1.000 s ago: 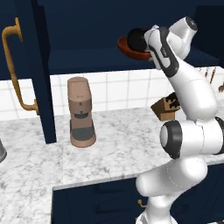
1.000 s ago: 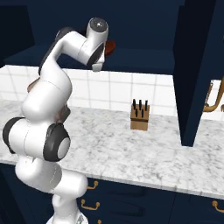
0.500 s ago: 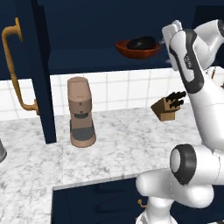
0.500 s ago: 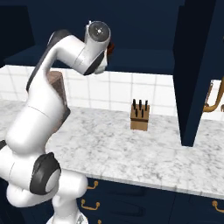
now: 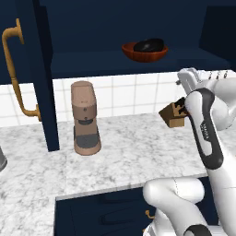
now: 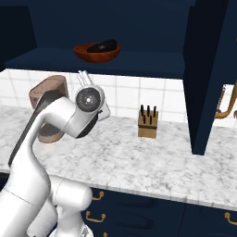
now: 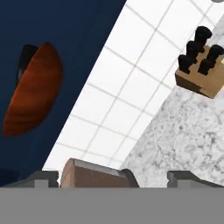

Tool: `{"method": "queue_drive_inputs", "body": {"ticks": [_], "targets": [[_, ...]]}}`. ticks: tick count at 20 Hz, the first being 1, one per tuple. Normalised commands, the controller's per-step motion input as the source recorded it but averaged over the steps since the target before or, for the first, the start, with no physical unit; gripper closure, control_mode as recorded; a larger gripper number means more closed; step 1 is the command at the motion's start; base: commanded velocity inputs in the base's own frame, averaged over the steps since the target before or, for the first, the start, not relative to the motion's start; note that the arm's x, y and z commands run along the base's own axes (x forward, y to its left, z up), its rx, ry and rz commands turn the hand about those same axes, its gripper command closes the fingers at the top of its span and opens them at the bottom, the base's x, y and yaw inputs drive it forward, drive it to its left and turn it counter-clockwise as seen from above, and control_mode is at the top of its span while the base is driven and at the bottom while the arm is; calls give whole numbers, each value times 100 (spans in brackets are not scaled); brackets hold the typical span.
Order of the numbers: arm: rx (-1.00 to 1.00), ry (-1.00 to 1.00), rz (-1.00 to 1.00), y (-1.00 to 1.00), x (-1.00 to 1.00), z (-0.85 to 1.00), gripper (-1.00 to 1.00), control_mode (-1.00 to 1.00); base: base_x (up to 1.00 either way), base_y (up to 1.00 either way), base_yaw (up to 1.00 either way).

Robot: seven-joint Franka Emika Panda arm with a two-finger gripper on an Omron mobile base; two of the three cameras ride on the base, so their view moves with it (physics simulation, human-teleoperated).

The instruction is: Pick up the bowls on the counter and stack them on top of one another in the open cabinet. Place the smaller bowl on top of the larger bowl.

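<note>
A: Where is the arm? B: Folded low over the tabletop (image 5: 129, 152); its wrist sits in front of the white tile wall (image 6: 129, 95), and the hand looks sideways along the tiles. A: The pincer (image 7: 113, 175)? B: Its two tips stand far apart at the frame's bottom, nothing held between them. A: The bowls? B: The larger bowl (image 5: 144, 52) rests on the cabinet (image 5: 120, 27) shelf with the smaller bowl (image 5: 148, 45) inside it. A: What else stands about? B: A coffee machine (image 5: 85, 118) near the open door (image 5: 39, 73), and a knife block (image 6: 147, 121) by the wall. A: Anything hidden? B: The forearm covers part of the knife block in the left view, and the black bowl shows as a sliver behind the brown rim in the hand view.
</note>
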Motion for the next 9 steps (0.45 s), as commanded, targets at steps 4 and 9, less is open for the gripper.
{"method": "queue_drive_inputs", "body": {"ticks": [4,9], "targets": [[-32,-2,1,0,-100,-100,-100,-100,0,0,0],[-26,4,9,9,-33,-62,-100,-100,0,0,0]]}}
